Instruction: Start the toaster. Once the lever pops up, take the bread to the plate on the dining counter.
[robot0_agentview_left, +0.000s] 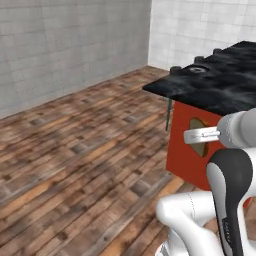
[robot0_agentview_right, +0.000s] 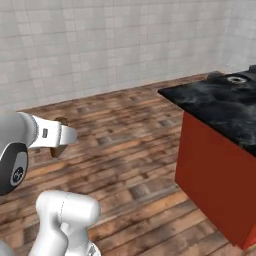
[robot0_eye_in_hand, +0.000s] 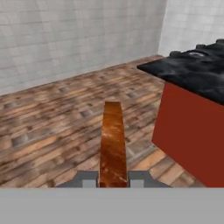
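the end effector (robot0_eye_in_hand: 113, 180) is clamped on the bread (robot0_eye_in_hand: 113, 144), slice edge-on, out over the wood floor. the dining surface (robot0_eye_in_hand: 197, 72) sits at two o'clock, the plate (robot0_agentview_left: 196, 69) near its far edge. approach high, keep the slice level, clear the corner.

No readable text, label, brand, number or sign stands on anything here
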